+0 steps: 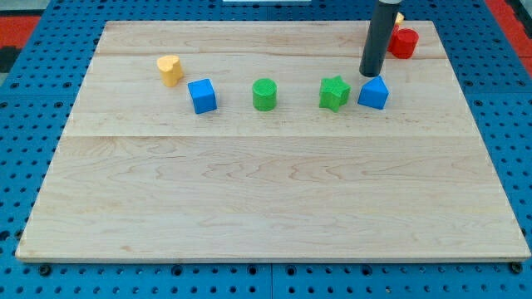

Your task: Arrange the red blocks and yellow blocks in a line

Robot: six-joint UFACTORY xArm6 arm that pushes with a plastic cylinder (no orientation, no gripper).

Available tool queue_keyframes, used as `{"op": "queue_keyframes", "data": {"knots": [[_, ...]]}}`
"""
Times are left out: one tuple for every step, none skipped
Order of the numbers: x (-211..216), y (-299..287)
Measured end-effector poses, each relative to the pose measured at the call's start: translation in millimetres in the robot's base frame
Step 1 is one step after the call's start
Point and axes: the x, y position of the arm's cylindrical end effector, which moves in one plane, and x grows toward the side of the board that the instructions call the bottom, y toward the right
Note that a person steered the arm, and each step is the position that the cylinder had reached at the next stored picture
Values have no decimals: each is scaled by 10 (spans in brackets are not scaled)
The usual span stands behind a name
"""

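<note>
A yellow heart-shaped block [169, 70] lies at the upper left of the wooden board [266, 199]. A red block [404, 42] lies at the upper right, its shape unclear. A second yellow block [399, 17] peeks out just above it, mostly hidden behind the rod. My tip [370, 74] stands just left of and below the red block, right above the blue block [374, 92] on the right, nearly touching it.
A row runs across the upper board: a blue cube [202, 95], a green cylinder [264, 94], a green star [334, 92] and the blue block at the right. A blue pegboard surrounds the board.
</note>
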Motion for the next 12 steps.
{"op": "queue_keyframes", "data": {"knots": [[0,0],[0,426],[-76,932],[-530,1203],[-590,1368],[-983,1433],[-1266,1283],[-1265,1050],[-1263,192],[-1259,-611],[-1253,-1233],[-1162,-1210]]}}
